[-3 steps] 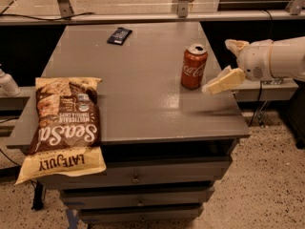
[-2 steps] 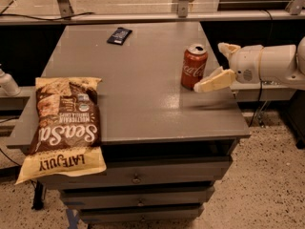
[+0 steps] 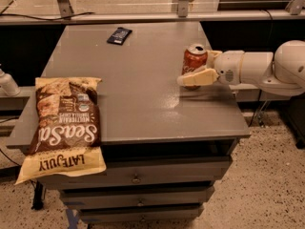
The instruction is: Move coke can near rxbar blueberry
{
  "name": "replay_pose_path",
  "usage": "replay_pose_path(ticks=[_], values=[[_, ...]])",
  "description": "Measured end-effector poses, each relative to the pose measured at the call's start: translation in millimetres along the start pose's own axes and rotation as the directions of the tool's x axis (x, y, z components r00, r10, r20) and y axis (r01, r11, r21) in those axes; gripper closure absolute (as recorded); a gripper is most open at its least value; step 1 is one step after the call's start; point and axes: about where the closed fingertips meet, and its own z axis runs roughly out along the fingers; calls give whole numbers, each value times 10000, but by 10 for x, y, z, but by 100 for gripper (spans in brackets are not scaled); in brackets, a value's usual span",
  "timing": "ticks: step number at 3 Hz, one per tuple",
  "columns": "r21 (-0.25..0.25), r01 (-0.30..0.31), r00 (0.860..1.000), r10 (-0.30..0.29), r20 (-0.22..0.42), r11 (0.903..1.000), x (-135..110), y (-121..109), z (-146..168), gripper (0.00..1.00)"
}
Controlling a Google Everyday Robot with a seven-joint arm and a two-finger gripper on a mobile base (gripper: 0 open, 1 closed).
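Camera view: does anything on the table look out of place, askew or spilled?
Only the chip bag: it lies at the front left corner of the table with its lower end hanging over the edge. The coke can stands upright with the gripper at it; the rxbar blueberry lies flat at the far edge.

upright coke can by tool, rxbar apart
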Motion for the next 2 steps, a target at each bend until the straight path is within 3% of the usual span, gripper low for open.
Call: replay_pose_path(ticks=[2], values=[[-402, -287, 9992, 298, 259, 9988, -109, 49, 197, 62]])
